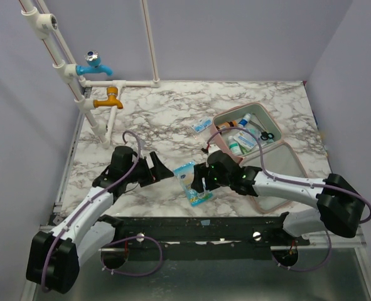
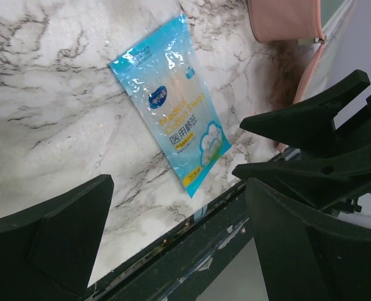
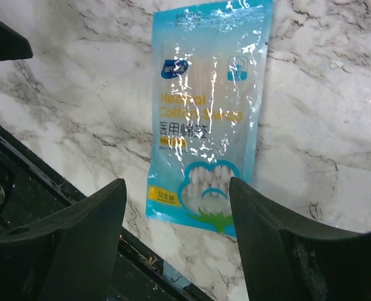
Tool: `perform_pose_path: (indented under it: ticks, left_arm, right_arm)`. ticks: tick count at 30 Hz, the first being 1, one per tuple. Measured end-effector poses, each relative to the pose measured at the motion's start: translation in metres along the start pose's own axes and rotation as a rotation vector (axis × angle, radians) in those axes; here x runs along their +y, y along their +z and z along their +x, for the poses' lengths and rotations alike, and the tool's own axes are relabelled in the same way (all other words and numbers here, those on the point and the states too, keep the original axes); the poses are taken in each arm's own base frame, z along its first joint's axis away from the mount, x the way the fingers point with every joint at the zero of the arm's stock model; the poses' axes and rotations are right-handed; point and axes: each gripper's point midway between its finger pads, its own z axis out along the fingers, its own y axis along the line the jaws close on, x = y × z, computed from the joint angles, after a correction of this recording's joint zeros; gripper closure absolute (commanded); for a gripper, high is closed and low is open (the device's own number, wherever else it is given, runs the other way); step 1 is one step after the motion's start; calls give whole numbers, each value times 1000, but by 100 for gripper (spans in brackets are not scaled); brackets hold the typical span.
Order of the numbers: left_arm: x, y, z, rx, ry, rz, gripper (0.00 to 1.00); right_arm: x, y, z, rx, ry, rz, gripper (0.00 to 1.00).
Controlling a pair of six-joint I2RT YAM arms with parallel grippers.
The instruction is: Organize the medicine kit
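The medicine kit (image 1: 290, 164), a pink soft case, lies open at the right of the marble table, and its far half holds small bottles and packets. A corner of the kit (image 2: 282, 19) shows in the left wrist view. A blue sachet of cotton swabs (image 1: 191, 182) (image 2: 172, 106) (image 3: 204, 119) lies flat near the front edge. My right gripper (image 1: 201, 180) (image 3: 176, 210) is open just above the sachet's lower end, a finger on each side, holding nothing. My left gripper (image 1: 162, 169) (image 2: 179, 251) is open to the left of the sachet and holds nothing.
A second blue-white sachet (image 1: 203, 125) lies by the kit's far left corner. Black scissors (image 1: 267, 135) sit in the kit. White pipes with a blue tap (image 1: 95, 66) and an orange tap (image 1: 109, 100) stand at the back left. A black rail (image 1: 204, 229) runs along the near edge.
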Motion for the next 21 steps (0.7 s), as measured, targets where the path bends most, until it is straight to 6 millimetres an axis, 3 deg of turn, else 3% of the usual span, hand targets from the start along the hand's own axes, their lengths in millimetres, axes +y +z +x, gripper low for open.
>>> perform_pose_path:
  ticks: [10,21]
  left_arm:
    - [-4,-26,-20,-169,44,-54,7]
    - [3,-31,-19,-189,36,-94,7]
  right_arm:
    - [11,28,-15,-14,-71,82,30]
    - [-4,58,5,59,-134,213,39]
